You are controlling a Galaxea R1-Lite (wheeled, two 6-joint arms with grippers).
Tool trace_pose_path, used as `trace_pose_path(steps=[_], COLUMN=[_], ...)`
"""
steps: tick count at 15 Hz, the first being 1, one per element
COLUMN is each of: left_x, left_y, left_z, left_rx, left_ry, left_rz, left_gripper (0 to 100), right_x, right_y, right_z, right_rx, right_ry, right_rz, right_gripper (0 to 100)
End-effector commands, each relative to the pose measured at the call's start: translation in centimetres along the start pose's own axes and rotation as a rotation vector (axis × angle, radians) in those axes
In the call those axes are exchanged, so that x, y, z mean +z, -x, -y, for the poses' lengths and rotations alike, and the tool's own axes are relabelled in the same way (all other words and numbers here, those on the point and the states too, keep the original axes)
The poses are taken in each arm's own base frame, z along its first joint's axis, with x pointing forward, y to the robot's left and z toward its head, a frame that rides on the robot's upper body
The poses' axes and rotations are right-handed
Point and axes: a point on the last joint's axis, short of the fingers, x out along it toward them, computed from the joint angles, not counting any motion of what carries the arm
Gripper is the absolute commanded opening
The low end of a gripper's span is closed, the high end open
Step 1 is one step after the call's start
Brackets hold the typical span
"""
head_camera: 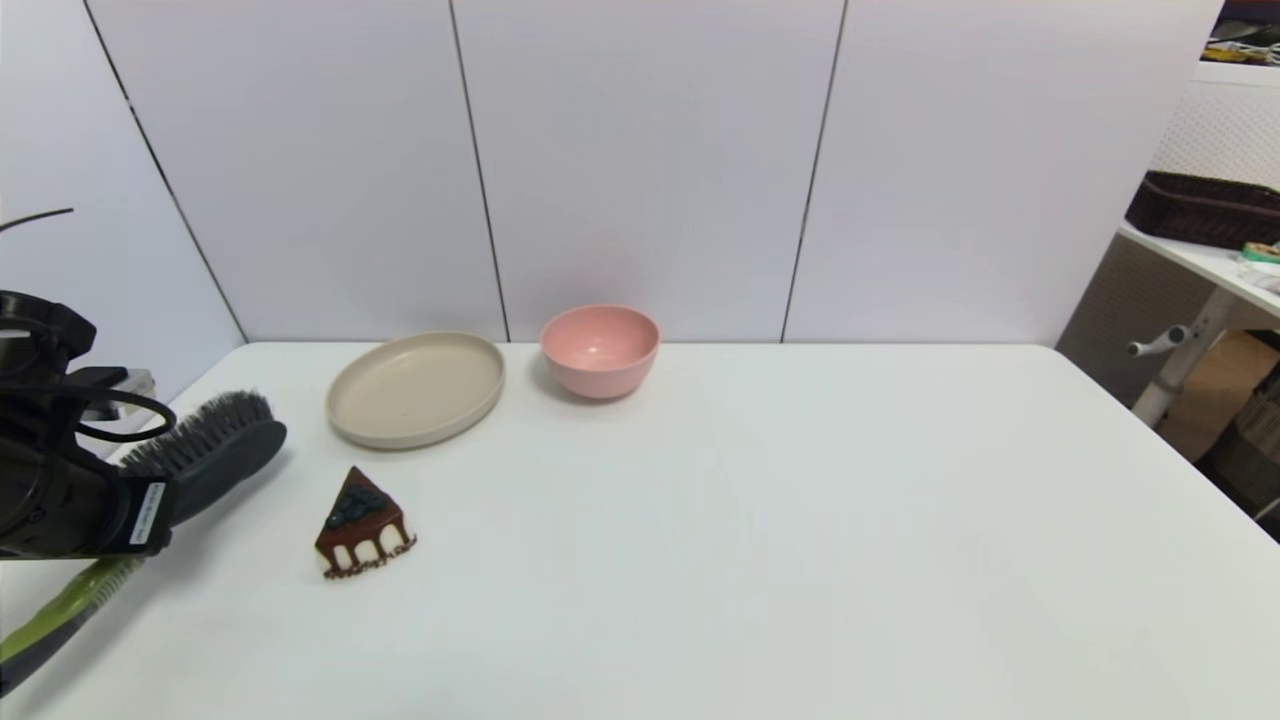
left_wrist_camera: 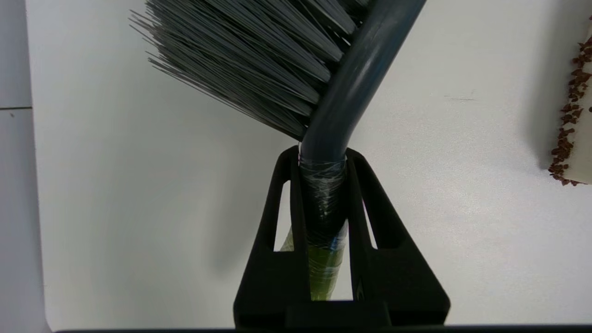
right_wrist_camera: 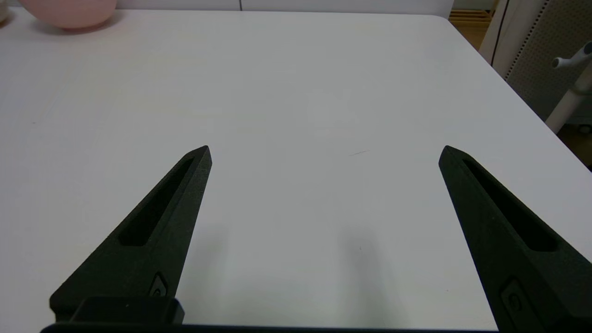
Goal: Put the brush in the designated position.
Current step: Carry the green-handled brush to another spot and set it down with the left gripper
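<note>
The brush (head_camera: pixel 215 452) is at the table's left edge, its dark bristled head pointing toward the beige plate and its lime-green handle (head_camera: pixel 60 610) running back toward the near left corner. My left gripper (left_wrist_camera: pixel 322 159) is shut on the brush's neck (left_wrist_camera: pixel 323 194), between head and handle, and the bristles (left_wrist_camera: pixel 249 60) fan out beyond the fingertips. Whether the brush rests on the table or hangs just above it I cannot tell. The right gripper (right_wrist_camera: pixel 323 155) is open over bare white tabletop on the right side, holding nothing; that arm is out of the head view.
A beige round plate (head_camera: pixel 415 388) and a pink bowl (head_camera: pixel 600 349) stand at the back near the wall. A slice of chocolate cake (head_camera: pixel 360 525) lies just right of the brush, its edge (left_wrist_camera: pixel 571 138) seen from the left wrist. White tabletop (head_camera: pixel 800 520) stretches to the right.
</note>
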Motion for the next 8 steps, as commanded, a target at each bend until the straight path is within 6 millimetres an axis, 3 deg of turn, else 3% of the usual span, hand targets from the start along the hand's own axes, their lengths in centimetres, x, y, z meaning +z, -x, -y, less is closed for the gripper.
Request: trace_pose_path(steps=[1,8], left_x=[0.6,1.4], left_y=[-1.5,-3.7], left_z=[0.2,0.5], left_rx=[-0.062,-0.119], left_ry=[0.011,0.047], left_rz=[0.013,0.093], left_gripper=[0,0], right_x=[0.0,0.0], right_y=[0.0,0.0], right_z=[0.0,0.0], right_rx=[0.0,0.002], right_ry=[0.0,0.002], right_rz=[-0.003,-0.003], right_gripper=[100,100])
